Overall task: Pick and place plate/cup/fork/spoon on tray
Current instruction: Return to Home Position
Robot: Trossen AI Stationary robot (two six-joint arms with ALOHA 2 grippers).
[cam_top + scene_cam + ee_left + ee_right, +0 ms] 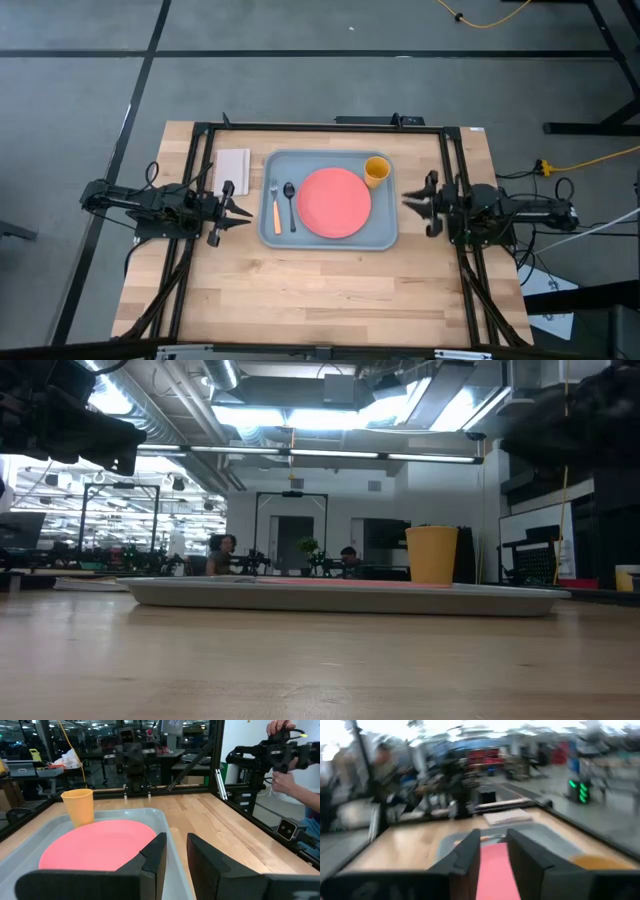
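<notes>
The grey-blue tray (330,243) lies on the middle of the table. On it rest the coral-red plate (334,202), the yellow-orange cup (376,171) upright at the far right corner, the orange-handled fork (276,208) and the dark spoon (290,200), both flat at the tray's left end. My left gripper (243,212) hovers just left of the tray, open and empty, pointing at it. My right gripper (407,198) hovers just right of the tray, open and empty. The left wrist view shows the plate (100,845) and the cup (78,806).
A small pale rectangular pad (232,165) lies on the table left of the tray's far corner. Black frame rails (190,180) run along the table's left, right and far sides. A person's hands (285,780) show beyond the table's front side. Bare wood lies near the front edge.
</notes>
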